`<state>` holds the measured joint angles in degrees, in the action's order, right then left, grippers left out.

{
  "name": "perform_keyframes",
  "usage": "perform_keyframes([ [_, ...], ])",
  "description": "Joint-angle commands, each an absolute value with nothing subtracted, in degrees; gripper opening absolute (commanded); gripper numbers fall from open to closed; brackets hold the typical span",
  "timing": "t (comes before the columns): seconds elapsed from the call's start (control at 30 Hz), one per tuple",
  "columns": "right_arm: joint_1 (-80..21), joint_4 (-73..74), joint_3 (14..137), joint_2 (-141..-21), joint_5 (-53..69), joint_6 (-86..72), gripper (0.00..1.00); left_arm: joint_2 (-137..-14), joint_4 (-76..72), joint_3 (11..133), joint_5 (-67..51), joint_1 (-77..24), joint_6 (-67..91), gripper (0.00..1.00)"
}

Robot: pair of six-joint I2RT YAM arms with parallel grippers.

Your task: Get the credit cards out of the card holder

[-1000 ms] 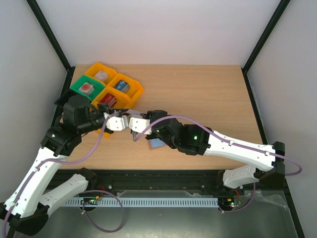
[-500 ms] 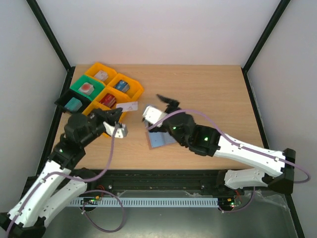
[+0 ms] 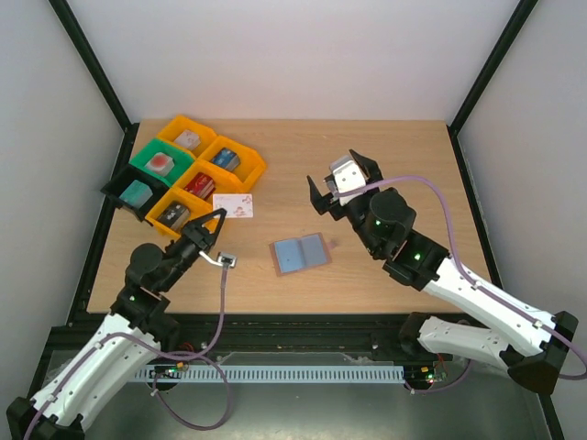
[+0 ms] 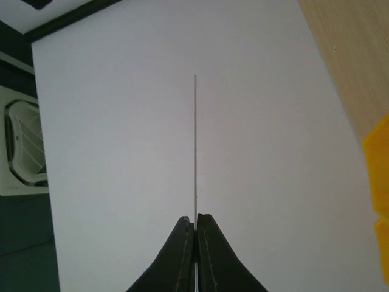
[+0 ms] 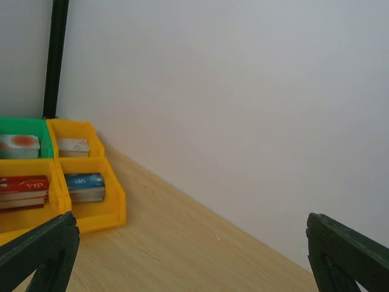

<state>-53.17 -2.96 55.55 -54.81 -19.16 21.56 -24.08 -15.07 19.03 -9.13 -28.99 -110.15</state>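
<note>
The card holder (image 3: 301,253) lies open and flat on the table near the middle, with its blue-grey pockets showing. My left gripper (image 3: 218,216) is shut on one white credit card (image 3: 233,205) with pinkish marks, held above the table beside the trays. In the left wrist view that card (image 4: 195,146) appears edge-on as a thin line rising from the closed gripper (image 4: 195,217). My right gripper (image 3: 344,183) hangs wide open and empty, up and right of the holder; its fingers (image 5: 42,255) frame bare table.
Yellow, green and black trays (image 3: 240,172) with small stacks sit at the back left, close to the held card. The right wrist view shows yellow trays (image 5: 91,213) against the white back wall. Black frame posts stand at the table's corners.
The two arms have drawn apart. My right gripper opened, left the holder on the table and moved back right. My left gripper closed on the white card and carried it left.
</note>
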Motion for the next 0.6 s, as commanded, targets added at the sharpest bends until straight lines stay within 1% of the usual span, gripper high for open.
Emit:
perform_keyframes([
  [0.0,-49.7,-5.6,54.7,-56.4,-15.7,16.8,0.99,-28.8,-19.7,22.2,-3.4,-29.4,-107.9,0.02],
  [0.07,-47.0,-5.8,55.4,-57.6,-14.1,14.7,0.99,-33.2,-18.8,25.2,1.4,-29.4,-101.9,0.02],
  [0.13,-44.0,-5.3,57.0,-59.5,-12.1,12.4,0.99,-39.5,-16.3,31.0,8.3,-29.4,-93.5,0.02],
  [0.2,-40.8,-4.1,58.9,-61.5,-8.9,10.3,0.99,-47.4,-11.9,39.5,14.9,-28.4,-82.6,0.02],
  [0.27,-38.6,-2.8,61.2,-63.7,-7.1,9.3,0.99,-55.8,-3.9,49.8,17.3,-24.9,-71.9,0.02],
  [0.4,-34.5,-2.3,62.8,-65.8,-4.7,7.8,0.99,-70.5,8.3,66.8,11.2,-14.0,-54.7,0.02],
  [0.5,-31.2,-2.5,62.6,-65.6,0.2,7.6,0.99,-81.5,17.1,79.4,4.2,-8.5,-45.3,0.02],
  [0.57,-29.4,-2.1,62.3,-65.9,1.7,7.5,0.99,-89.4,21.6,86.3,-0.4,-6.4,-42.0,0.02],
])
